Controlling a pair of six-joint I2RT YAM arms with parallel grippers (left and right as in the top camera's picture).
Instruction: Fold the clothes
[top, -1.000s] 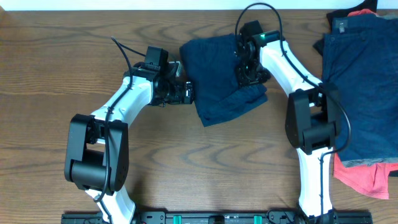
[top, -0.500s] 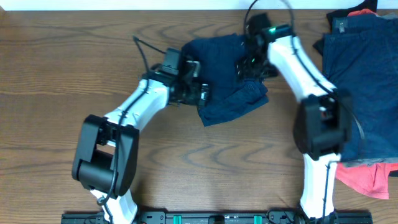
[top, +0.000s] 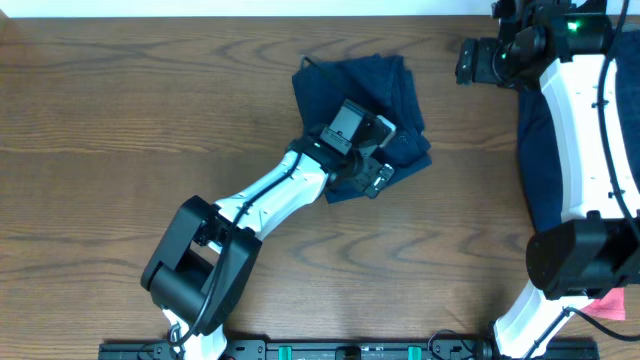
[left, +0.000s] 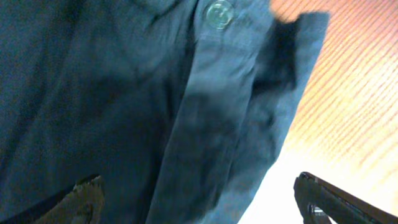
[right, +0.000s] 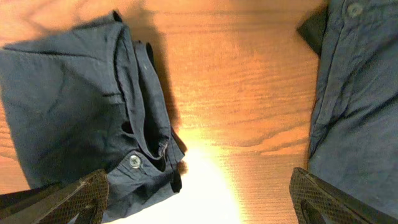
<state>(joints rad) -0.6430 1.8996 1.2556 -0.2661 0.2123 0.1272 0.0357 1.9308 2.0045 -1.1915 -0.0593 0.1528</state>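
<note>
A folded dark navy garment (top: 365, 85) lies at the table's back centre. It fills the left wrist view (left: 124, 106), where its button (left: 217, 12) shows, and lies at the left in the right wrist view (right: 68, 99). My left gripper (top: 378, 177) hovers open over the garment's front right edge, its fingers wide apart (left: 199, 205). My right gripper (top: 467, 62) is open and empty, raised over bare wood (right: 199, 199) between the folded garment and the clothes pile. The pile's navy top piece (top: 533, 150) (right: 360, 93) lies at the right.
A coral-red garment's corner (top: 612, 306) shows at the pile's front right. A black garment cannot be made out under my right arm. Wooden table (top: 120, 120) stretches left and front. A rail (top: 330, 350) runs along the front edge.
My left gripper moved right, from the garment's left edge to over its front right part. My right gripper left the garment and swung up and to the right, towards the pile.
</note>
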